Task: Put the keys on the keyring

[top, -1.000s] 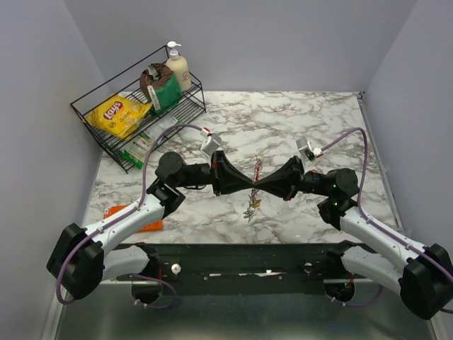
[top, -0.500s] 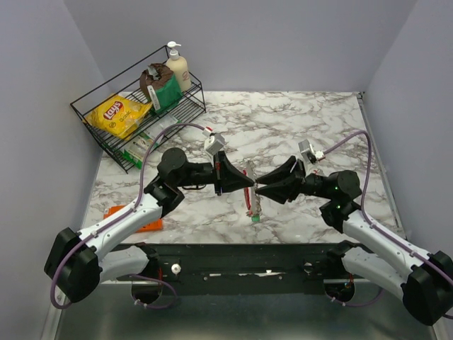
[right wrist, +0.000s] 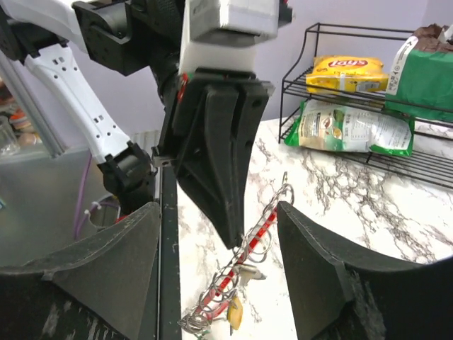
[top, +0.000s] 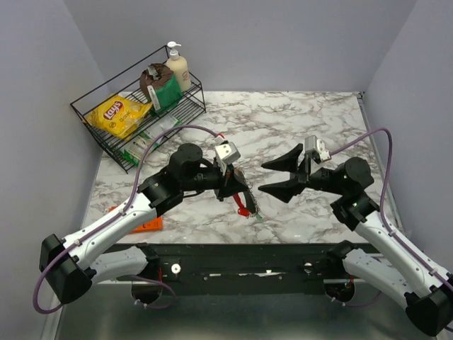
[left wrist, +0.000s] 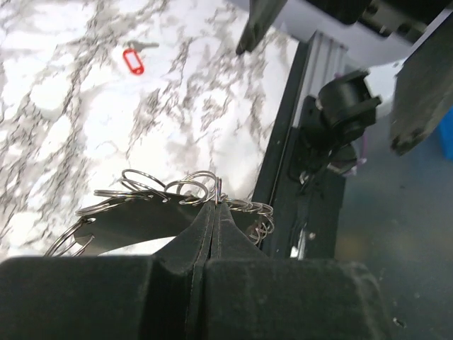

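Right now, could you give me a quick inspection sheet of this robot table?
Surface: marble table.
Job's things: keyring hanging from left gripper, brass key on it; red-tagged key loose on table.
Clutter: wire rack holding snack bags and pump bottle; orange packet near left.
Grippers: left gripper shut on keyring; right gripper open, empty.
Cables: purple cable along each arm.
Surroundings: grey walls.
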Available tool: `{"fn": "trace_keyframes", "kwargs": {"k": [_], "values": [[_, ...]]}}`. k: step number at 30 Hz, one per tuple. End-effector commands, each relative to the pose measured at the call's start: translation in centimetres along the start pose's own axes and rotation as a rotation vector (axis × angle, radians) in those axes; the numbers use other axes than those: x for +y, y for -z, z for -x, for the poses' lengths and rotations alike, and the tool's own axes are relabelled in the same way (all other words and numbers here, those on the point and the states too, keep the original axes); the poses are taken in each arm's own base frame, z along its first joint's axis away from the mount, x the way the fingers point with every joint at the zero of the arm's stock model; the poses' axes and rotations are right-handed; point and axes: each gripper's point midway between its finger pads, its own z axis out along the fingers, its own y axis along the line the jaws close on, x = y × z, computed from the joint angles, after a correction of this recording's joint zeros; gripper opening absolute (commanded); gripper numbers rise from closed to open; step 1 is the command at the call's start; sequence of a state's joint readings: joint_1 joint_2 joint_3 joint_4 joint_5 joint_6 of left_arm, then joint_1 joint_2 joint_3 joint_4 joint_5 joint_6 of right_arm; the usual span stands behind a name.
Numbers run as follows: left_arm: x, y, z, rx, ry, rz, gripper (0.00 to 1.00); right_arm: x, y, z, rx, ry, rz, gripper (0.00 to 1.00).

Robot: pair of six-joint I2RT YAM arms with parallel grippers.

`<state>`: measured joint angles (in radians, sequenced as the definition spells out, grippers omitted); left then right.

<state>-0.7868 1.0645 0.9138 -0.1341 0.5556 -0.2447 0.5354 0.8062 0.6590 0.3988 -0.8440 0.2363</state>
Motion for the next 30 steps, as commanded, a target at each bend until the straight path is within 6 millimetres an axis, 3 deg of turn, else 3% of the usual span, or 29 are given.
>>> {"fn": "trace_keyframes", "kwargs": {"k": [1, 7, 12, 13, 16, 17, 19, 20, 24, 30], "values": [[0.5, 0.9, -0.2, 0.034, -0.137, 0.095, 0.0, 0.3, -0.1, -1.8, 0.121, 0.017, 0.062, 0.72], [0.4, 0.9, -0.9, 0.057, -0.224, 0.122, 0.0, 0.9, -0.5, -3.2, 0.197, -0.055, 0.156, 0.46], [0.6, 0.5, -1.5, 0.061, -0.249, 0.131, 0.0, 1.4, -0.1, -5.0, 0.237, -0.118, 0.183, 0.35], [0.8, 0.5, -1.6, 0.064, -0.246, 0.14, 0.0, 1.4, 0.1, -5.9, 0.251, -0.145, 0.178, 0.28], [1.5, -0.2, -3.3, 0.1, -0.224, 0.147, 0.0, 1.2, 0.4, -7.5, 0.271, -0.197, 0.14, 0.19], [2.0, -0.6, -4.1, 0.121, -0.21, 0.151, 0.0, 1.1, 0.9, -9.2, 0.29, -0.234, 0.121, 0.17], [2.7, -1.4, -5.6, 0.143, -0.192, 0.158, 0.0, 0.6, 1.1, -10.4, 0.296, -0.274, 0.068, 0.13], [3.3, -2.1, -6.8, 0.173, -0.165, 0.164, 0.0, 0.5, 1.6, -11.8, 0.312, -0.305, 0.04, 0.12], [4.4, -4.6, -9.5, 0.233, -0.121, 0.138, 0.0, -0.3, 2.5, -14.4, 0.323, -0.341, -0.059, 0.14], [5.2, -7.9, -12.5, 0.274, -0.105, 0.056, 0.0, -1.0, 3.3, -15.9, 0.315, -0.324, -0.126, 0.27]]}}
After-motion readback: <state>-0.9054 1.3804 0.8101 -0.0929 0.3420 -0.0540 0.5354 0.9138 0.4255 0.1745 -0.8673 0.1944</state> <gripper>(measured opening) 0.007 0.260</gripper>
